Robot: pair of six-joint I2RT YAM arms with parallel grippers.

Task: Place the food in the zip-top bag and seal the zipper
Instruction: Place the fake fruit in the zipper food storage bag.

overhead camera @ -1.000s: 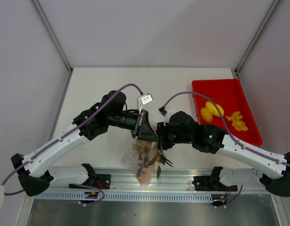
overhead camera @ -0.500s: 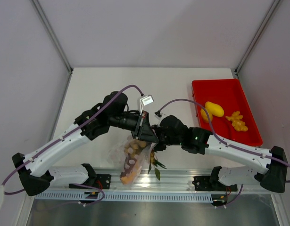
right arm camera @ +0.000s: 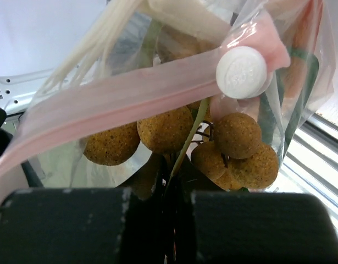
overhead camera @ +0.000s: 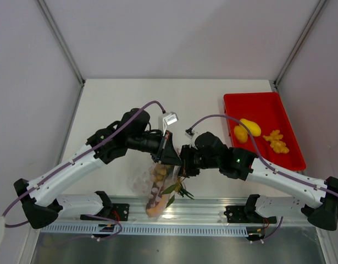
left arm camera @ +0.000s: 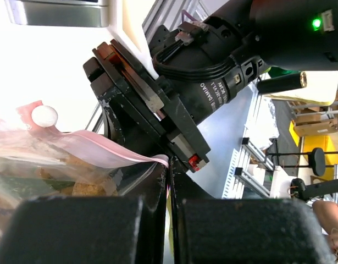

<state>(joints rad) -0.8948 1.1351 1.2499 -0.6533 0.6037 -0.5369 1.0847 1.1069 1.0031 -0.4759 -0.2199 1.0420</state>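
The zip-top bag (overhead camera: 153, 184) hangs off the table between both arms, clear with pink dots. Food fills it: an olive grape bunch (right arm camera: 234, 137), green onion leaves (overhead camera: 178, 190) and an orange-red piece (overhead camera: 154, 209) at the bottom. My left gripper (overhead camera: 170, 155) (left arm camera: 170, 176) is shut on the end of the pink zipper (left arm camera: 103, 149). A white slider (right arm camera: 241, 71) sits on the zipper (right arm camera: 119, 93). My right gripper (overhead camera: 183, 166) (right arm camera: 171, 176) is shut on the green stalk of the bunch, just below the strip.
A red tray (overhead camera: 232, 100) stands at the right with a yellow pepper-like piece (overhead camera: 245, 129) and a yellow lumpy piece (overhead camera: 277, 141) in it. The bag hangs over the metal rail (overhead camera: 212, 212) at the table's near edge.
My right gripper keeps hold of the bunch's stalk beside the left gripper. The hanging bag has swung a little to the left. The left gripper keeps its grip.
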